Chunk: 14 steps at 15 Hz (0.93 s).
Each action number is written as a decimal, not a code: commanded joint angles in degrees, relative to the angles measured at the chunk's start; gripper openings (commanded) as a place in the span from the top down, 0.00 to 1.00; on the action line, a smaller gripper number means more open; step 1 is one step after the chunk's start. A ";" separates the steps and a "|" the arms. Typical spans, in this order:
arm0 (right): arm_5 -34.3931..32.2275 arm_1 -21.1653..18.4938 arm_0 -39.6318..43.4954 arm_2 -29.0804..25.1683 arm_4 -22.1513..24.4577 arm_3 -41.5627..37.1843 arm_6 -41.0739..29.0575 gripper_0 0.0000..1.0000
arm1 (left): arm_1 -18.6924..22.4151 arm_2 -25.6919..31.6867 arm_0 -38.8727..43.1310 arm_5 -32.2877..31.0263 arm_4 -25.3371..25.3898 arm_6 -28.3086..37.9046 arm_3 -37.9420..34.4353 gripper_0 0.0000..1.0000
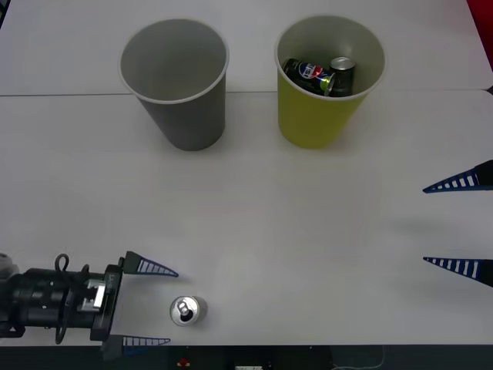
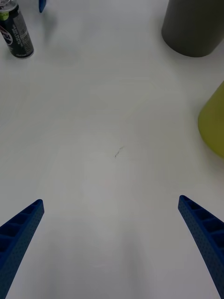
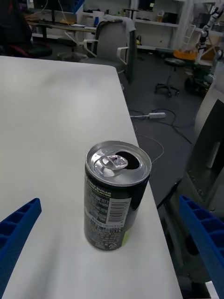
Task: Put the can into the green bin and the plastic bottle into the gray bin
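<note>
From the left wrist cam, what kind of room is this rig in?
Likely a robotics lab or workshop: grey swivel office chairs, cluttered shelving along the back wall, and cables trailing over the dark floor beyond the white table.

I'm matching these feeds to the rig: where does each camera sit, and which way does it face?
Front view: above the arms, looking down at the white table, both open grippers at its sides.
Left wrist view: on the left gripper, facing the upright dark can with silver top near the table's edge.
Right wrist view: on the right gripper, facing bare table top, the gray bin and green bin at the picture's right edge.
All three share that can.
</note>
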 commanded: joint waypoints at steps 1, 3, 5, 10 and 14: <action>0.00 0.00 0.00 0.00 0.00 0.00 0.00 0.00 | -1.45 -1.87 -1.12 2.45 0.49 -1.24 -0.01 0.00; 0.00 0.00 0.00 0.00 0.00 0.00 0.00 0.00 | -2.42 -2.93 -1.82 4.65 0.66 -3.18 -0.01 0.00; 0.00 0.00 0.00 0.00 0.00 0.00 0.00 0.00 | -2.86 -5.56 -2.70 7.46 2.51 -4.67 0.08 0.00; 0.00 0.00 0.00 0.00 0.00 0.00 0.00 0.00 | -4.71 -6.62 -3.14 8.43 2.68 -7.13 0.16 0.00; 0.00 0.00 0.00 0.00 0.00 0.00 0.00 0.00 | -4.79 -6.79 -3.14 9.92 2.60 -7.84 0.16 1.00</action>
